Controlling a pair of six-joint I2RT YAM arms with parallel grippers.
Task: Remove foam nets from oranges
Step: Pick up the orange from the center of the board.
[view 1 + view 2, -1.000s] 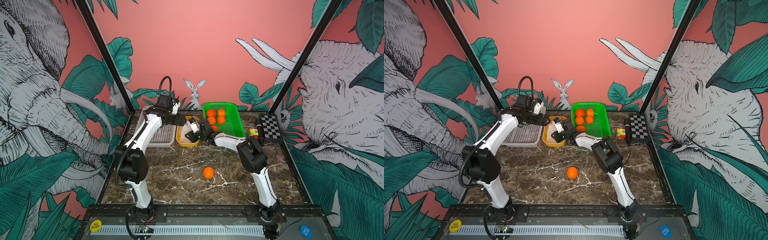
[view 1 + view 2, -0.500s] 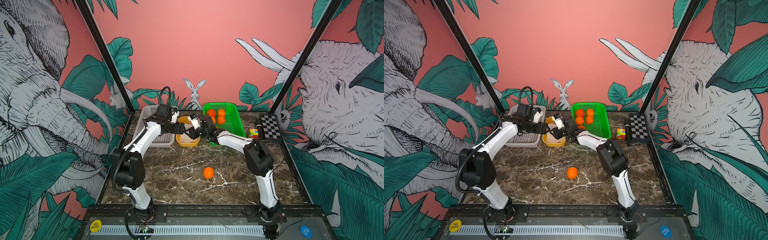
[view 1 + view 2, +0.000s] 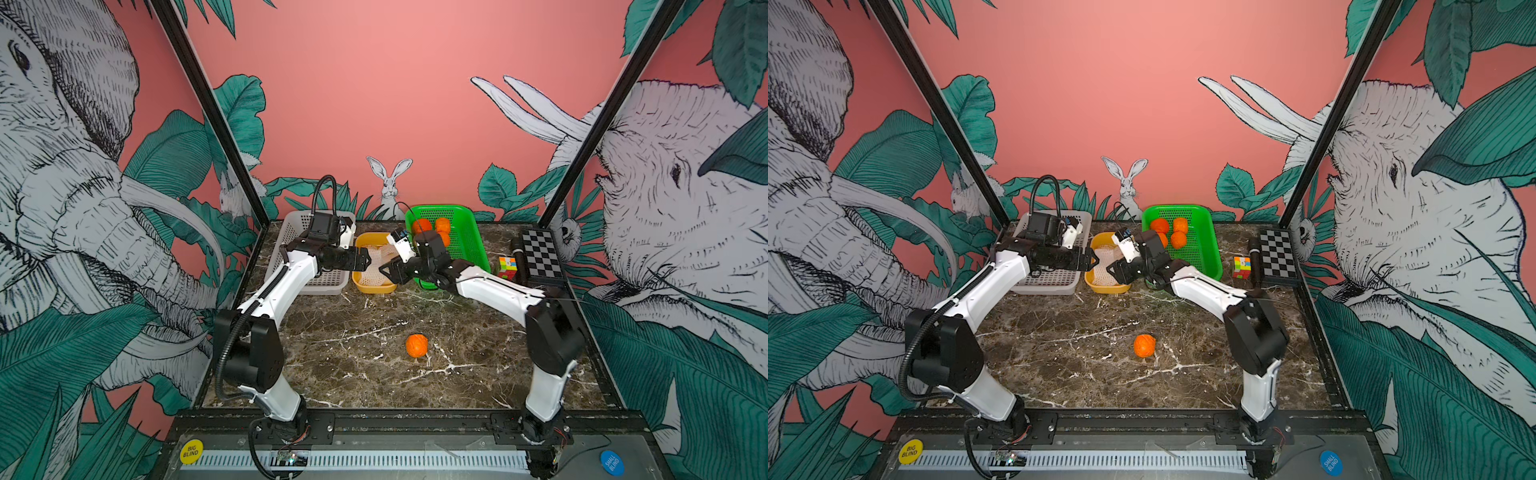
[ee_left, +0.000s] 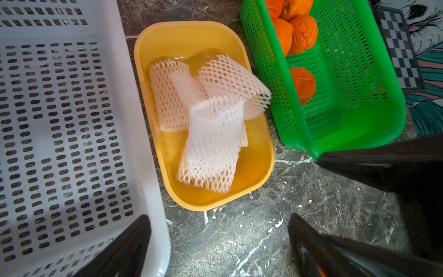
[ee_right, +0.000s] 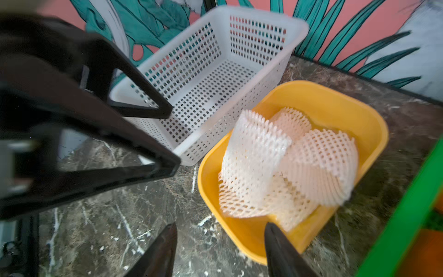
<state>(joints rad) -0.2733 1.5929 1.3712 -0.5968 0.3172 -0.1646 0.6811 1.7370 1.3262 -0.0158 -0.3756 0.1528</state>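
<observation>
In both top views the left gripper (image 3: 362, 262) and right gripper (image 3: 390, 271) meet over the yellow tub (image 3: 374, 287), presumably because stripped foam nets (image 3: 376, 277) get dropped there. Bare oranges (image 3: 442, 226) sit in the green basket (image 3: 473, 253) just beside the tub. One orange (image 3: 416, 345) lies alone on the worktop (image 3: 353, 353), well in front of the tub (netted or bare, we cannot tell).

The left wrist view shows the left fingers (image 4: 134, 244) spread wide with nothing between them, and limp, empty nets piled in the tub.

In the right wrist view the right fingers (image 5: 282, 249) are parted and empty too. The white basket (image 5: 215, 79) touching the tub holds nothing.
</observation>
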